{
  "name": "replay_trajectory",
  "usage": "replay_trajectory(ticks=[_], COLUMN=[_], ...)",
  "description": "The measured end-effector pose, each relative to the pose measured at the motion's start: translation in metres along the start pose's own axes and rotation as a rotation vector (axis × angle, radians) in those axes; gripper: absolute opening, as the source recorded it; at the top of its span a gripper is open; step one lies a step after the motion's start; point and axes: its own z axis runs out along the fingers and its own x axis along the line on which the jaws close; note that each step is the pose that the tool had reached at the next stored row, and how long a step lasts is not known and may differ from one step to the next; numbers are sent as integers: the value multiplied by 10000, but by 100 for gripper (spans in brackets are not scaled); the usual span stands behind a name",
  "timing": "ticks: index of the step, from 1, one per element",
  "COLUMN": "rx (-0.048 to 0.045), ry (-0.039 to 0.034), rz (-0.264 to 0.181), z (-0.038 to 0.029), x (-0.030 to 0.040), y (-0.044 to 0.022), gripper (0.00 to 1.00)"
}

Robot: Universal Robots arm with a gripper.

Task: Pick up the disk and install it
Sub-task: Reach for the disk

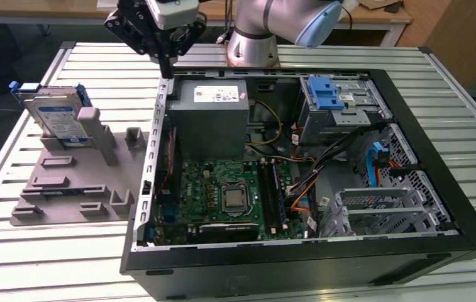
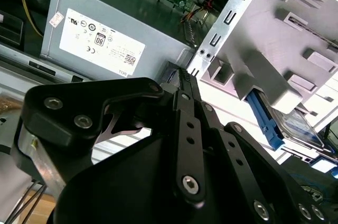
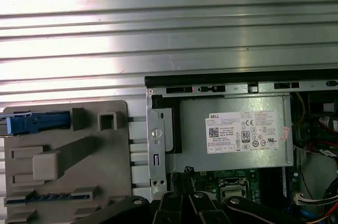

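The disk (image 1: 60,117) is a silver-grey drive with a white-and-blue label and a blue bracket. It stands on edge in a grey holder (image 1: 70,182) on the table, at the exterior view's left of the open computer case (image 1: 305,251). In the second wrist view the disk (image 2: 300,127) sits in the holder's slot. In the first wrist view its blue edge (image 3: 37,122) shows. My gripper (image 1: 168,68) hangs shut and holds nothing. It is above the case's back corner by the power supply (image 1: 212,110), well apart from the disk. Its fingertips (image 2: 182,78) come together to a point.
Inside the case are the motherboard (image 1: 229,195), cables and a metal drive cage with a blue latch (image 1: 330,94) at the back right. A perforated bay (image 1: 388,207) lies at the front right. The slatted metal table (image 1: 464,113) runs around the case. The arm's base (image 1: 250,44) stands behind it.
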Motion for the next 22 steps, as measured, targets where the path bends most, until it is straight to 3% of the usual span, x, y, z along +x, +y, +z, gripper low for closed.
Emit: replay_trajectory(ticks=[22], rx=[0], ry=[0], rz=[0], z=[7], x=[68], y=[-5], gripper=[11])
